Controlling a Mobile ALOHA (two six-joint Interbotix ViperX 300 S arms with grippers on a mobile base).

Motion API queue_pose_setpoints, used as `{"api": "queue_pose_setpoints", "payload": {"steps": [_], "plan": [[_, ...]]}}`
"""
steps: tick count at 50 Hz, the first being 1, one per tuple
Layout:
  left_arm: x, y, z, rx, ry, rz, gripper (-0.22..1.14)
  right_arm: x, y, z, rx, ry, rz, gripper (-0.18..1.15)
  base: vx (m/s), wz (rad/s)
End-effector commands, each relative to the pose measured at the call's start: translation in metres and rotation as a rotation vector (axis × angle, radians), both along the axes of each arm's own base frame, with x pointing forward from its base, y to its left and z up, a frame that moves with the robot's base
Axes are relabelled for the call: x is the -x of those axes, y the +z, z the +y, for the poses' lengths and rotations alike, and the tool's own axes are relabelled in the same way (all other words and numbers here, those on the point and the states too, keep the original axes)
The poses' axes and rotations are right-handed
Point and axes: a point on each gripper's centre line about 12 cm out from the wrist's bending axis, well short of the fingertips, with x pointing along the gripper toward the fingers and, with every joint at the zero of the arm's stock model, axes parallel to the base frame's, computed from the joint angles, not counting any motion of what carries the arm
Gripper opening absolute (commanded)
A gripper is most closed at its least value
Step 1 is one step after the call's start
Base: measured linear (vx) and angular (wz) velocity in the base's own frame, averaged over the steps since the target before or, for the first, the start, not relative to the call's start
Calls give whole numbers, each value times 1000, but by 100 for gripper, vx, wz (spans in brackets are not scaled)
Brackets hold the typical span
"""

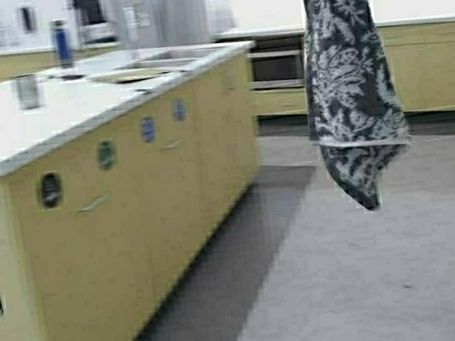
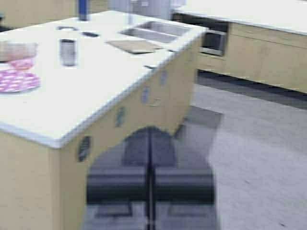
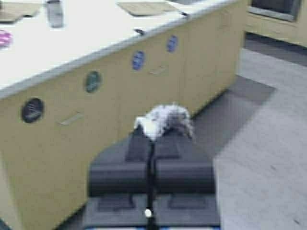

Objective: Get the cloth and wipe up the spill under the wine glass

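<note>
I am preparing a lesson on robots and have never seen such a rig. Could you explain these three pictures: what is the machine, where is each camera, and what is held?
This is a wheeled robot with two arms. One camera looks forward from its frame; the other two ride on its wrists. The frame view shows a kitchen island carrying a steel tumbler and a blue bottle. The cloth, dark with a pale leaf print, hangs in front of that camera. In the right wrist view, the right gripper is pinched shut on a corner of it. The left gripper is shut and holds nothing. No wine glass shows in any picture.
</note>
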Motion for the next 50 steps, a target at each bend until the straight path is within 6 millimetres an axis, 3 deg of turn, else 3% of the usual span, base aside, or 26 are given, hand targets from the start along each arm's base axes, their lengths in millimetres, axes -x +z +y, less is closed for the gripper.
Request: {"api": "queue_pose_setpoints", "payload": {"steps": [1,14,30,43,50], "plan": [[-2,4,0,-5,2,-6,2,0,13,-5,-19,-19,-64,6,6,46],[-14,-1,0,-58,3,45,2,0,8,-7,-15,-25,-57,6,7,41],[-48,0,-1,-49,-6,15,2,0,11,-7,-23,-26,-63,6,7,29],[-92,-24,-32,-94,-140,59,2,3,16,-8,-29,-25,-79,6,11,29],[-111,-34,-38,-86,-160,49,2,3,18,-8,-31,-26,-81,6,10,27]]}}
